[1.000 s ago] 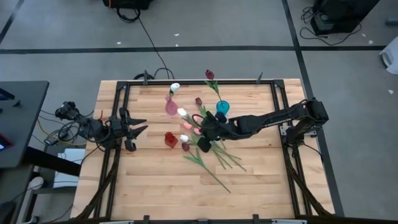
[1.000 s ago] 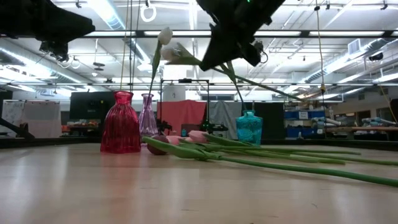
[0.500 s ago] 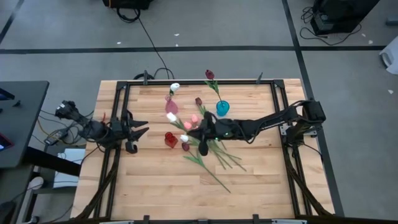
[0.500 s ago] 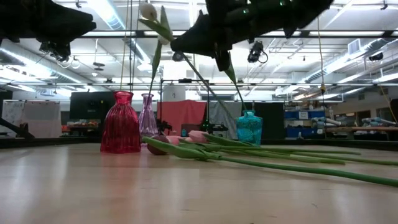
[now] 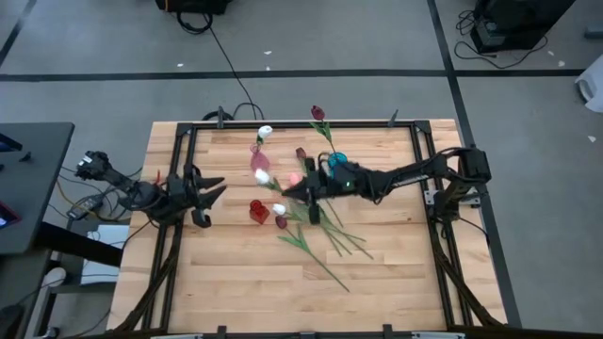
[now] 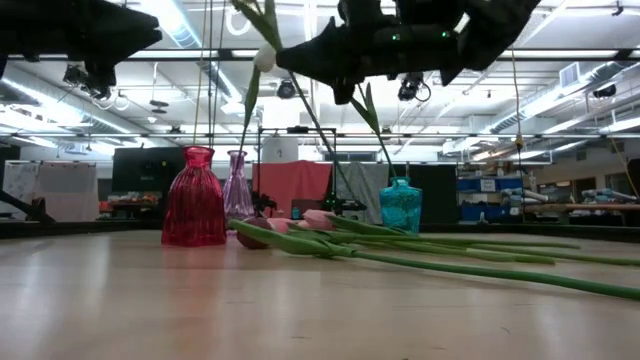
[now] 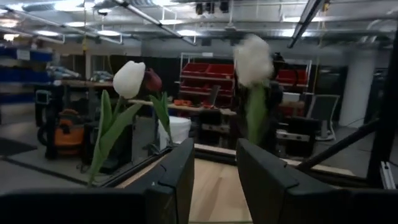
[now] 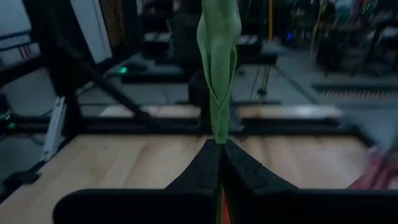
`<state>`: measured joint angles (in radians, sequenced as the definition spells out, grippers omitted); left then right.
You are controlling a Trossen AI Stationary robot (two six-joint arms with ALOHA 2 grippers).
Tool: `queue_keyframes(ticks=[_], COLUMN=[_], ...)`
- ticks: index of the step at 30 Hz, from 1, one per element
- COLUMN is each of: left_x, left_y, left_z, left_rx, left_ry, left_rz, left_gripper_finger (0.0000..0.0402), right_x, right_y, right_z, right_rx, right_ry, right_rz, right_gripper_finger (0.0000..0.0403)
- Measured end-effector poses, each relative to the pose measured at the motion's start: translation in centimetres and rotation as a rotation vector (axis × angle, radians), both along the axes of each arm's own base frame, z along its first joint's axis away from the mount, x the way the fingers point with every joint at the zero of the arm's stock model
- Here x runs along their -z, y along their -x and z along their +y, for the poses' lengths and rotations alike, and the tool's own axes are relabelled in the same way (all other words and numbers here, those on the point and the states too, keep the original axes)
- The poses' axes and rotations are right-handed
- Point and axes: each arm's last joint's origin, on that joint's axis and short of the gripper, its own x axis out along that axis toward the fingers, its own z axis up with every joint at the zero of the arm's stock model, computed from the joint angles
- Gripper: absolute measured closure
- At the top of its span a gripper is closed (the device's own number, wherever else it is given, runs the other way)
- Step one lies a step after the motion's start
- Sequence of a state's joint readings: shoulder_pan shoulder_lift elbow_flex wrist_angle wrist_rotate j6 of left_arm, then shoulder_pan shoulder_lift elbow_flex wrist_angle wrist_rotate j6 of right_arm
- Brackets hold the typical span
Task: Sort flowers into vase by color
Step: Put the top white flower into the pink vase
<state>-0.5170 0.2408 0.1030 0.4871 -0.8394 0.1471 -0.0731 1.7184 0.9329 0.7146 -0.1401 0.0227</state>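
While the right pincer (image 5: 288, 192) pinches a white tulip (image 5: 261, 176) aloft, three vases (image 6: 195, 197) crowd just beside.

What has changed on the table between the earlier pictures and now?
The right gripper, shut on a white tulip, has carried it across the table toward the pink vase and lifted it higher. The left gripper stays open at the left edge. The red vase, the teal vase and the flowers lying on the table have not moved.
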Motion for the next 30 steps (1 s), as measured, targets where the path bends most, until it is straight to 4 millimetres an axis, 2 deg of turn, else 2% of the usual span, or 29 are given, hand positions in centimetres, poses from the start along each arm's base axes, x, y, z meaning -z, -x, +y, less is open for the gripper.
queue_keyframes(ticks=[3, 6, 16, 22, 30], left_x=[-0.9, -1.7, -3.7, -3.7, -3.0], left_y=[-0.6, -1.6, -6.9, -10.4, -13.8], left_z=[-0.1, -0.3, -1.5, -2.4, -3.4], left_rx=[-0.015, -0.028, -0.100, -0.133, -0.144], left_ry=[0.028, 0.053, 0.062, 0.039, 0.040], left_rz=[0.028, 0.068, 0.200, 0.281, 0.282], left_gripper_finger=[0.0277, 0.0277, 0.0277, 0.0277, 0.0277], right_x=[-0.5, -0.9, -1.7, -0.5, -0.1], right_y=[0.1, 0.2, 0.2, 0.9, 2.9], right_z=[-1.5, -2.2, -1.6, -1.1, -1.9], right_rx=[-0.014, -0.027, -0.049, -0.045, -0.035], right_ry=[0.033, 0.067, 0.153, 0.165, 0.139], right_rz=[-0.057, -0.093, -0.186, -0.179, -0.326], right_gripper_finger=[0.0384, 0.0384, 0.0384, 0.0384, 0.0384])
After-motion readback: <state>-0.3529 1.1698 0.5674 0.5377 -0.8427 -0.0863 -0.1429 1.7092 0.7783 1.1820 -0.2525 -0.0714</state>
